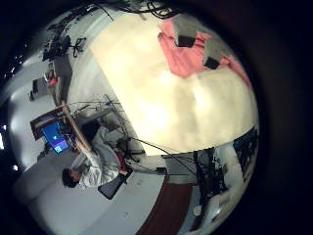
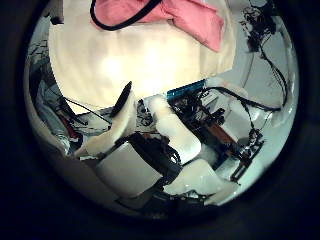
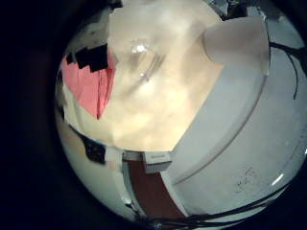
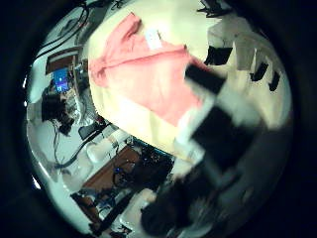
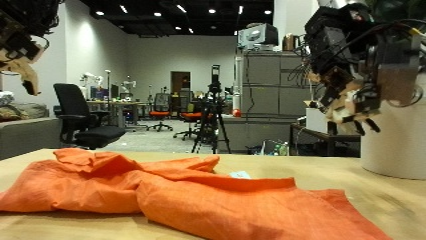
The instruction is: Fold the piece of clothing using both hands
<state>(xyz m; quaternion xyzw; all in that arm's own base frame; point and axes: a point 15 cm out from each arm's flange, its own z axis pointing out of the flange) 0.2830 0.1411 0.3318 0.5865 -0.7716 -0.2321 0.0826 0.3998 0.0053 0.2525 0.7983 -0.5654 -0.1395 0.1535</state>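
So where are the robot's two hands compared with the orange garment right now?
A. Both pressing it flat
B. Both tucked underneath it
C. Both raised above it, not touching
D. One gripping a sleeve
C: the left hand and right hand hang in the air above the orange garment, which lies spread on the table.

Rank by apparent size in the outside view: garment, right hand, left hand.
1. Garment, spread on the table, clearly largest.
2. Right hand, raised above the table.
3. Left hand, smallest, but cut off by the view's edge, so its rank against the right hand is unsure.
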